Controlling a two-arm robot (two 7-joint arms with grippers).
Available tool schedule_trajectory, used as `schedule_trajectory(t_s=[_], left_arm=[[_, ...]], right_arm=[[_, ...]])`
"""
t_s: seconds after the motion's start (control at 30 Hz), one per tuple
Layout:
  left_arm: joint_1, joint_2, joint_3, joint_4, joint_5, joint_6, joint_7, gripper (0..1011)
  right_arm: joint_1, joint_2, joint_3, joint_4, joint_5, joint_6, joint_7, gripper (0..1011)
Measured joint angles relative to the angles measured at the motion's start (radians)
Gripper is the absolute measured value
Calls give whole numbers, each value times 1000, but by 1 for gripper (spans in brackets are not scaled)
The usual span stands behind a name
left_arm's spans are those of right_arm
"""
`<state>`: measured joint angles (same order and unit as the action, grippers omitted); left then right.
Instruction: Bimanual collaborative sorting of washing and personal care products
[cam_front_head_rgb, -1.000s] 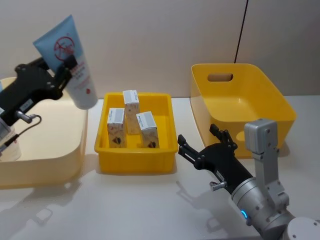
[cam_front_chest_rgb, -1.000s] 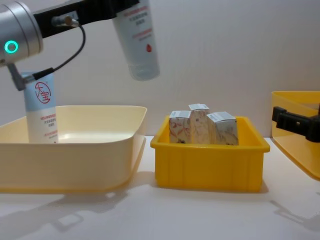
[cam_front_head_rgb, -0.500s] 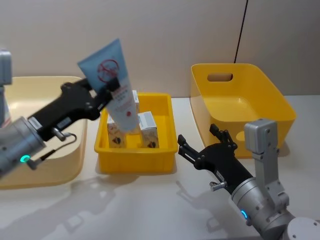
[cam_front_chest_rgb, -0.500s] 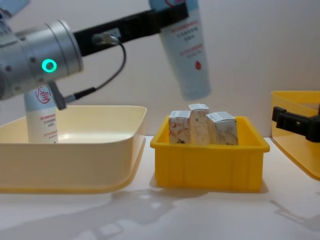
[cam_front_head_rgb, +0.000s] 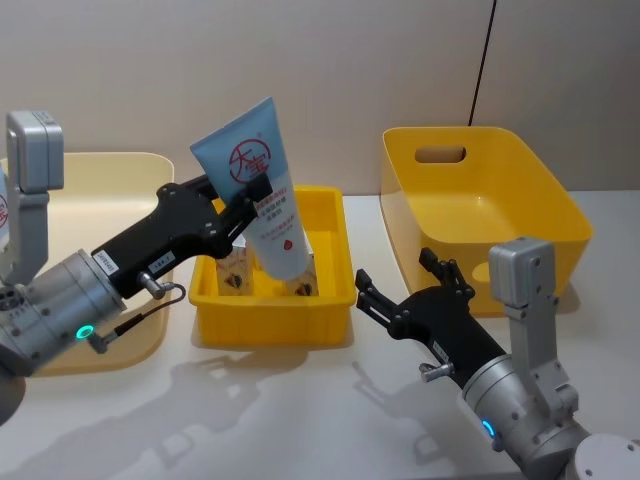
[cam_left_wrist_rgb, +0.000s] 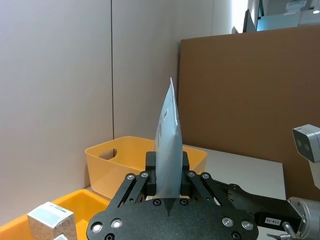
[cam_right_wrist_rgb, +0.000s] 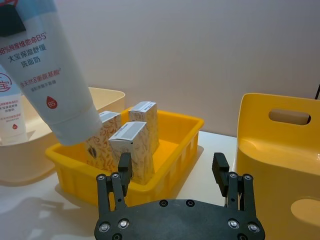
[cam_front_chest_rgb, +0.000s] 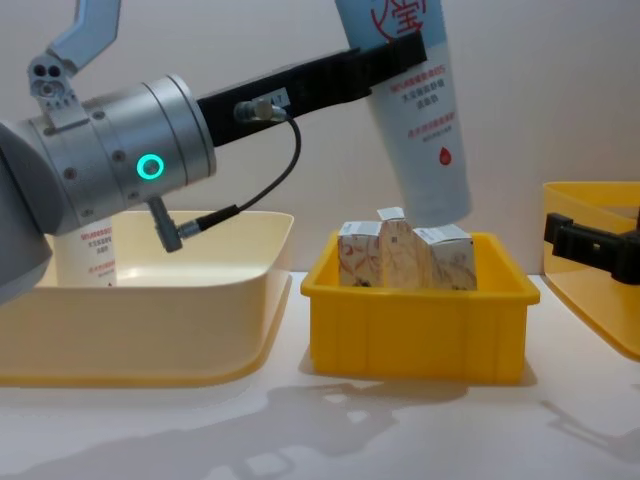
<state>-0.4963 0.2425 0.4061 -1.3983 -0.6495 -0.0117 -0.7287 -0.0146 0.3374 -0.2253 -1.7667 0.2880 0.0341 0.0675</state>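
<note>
My left gripper (cam_front_head_rgb: 250, 192) is clamped on the tube (cam_front_head_rgb: 278, 235), which hangs cap-down close over the cartons (cam_front_chest_rgb: 405, 255) in the small yellow tray (cam_front_chest_rgb: 410, 340); my right gripper (cam_front_head_rgb: 405, 290) hovers beside the tray, spread wide and empty. I judge sorting partway: side-on, the chest view shows a second tube (cam_front_chest_rgb: 90, 255) standing in the cream bin (cam_front_chest_rgb: 200, 310), mostly covered by my left arm (cam_front_head_rgb: 60, 300) in the head view

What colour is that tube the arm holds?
Light blue and white tube, red round mark; clearest in the head view.

My black left gripper (cam_front_head_rgb: 258, 188) reaches forward on its outstretched arm, fingers clamped on the light-blue-and-white squeeze tube (cam_front_head_rgb: 240, 155). My black right gripper (cam_front_head_rgb: 397, 280) hovers low, fingers spread apart.
</note>
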Motion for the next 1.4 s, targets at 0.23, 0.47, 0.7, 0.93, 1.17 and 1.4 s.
schedule_trajectory(t_s=[0.23, 0.47, 0.7, 0.93, 1.17, 1.4], left_arm=[[0, -6, 7, 8, -2, -7, -2, 249], [0, -11, 13, 12, -3, -12, -3, 249], [0, -14, 16, 15, -4, -15, -4, 249], [0, -15, 17, 17, -4, -16, -4, 249], [0, -16, 18, 18, -4, -17, -4, 249], [0, -17, 19, 19, -4, -18, -4, 249]], right_arm=[[0, 7, 7, -8, 20, 7, 29, 1001], [4, 35, 25, -38, 74, 41, 98, 1001], [9, 73, 43, -74, 142, 89, 177, 1001], [19, 118, 63, -113, 216, 142, 260, 1001], [39, 159, 74, -143, 278, 192, 330, 1001], [66, 189, 69, -161, 296, 227, 356, 1001]])
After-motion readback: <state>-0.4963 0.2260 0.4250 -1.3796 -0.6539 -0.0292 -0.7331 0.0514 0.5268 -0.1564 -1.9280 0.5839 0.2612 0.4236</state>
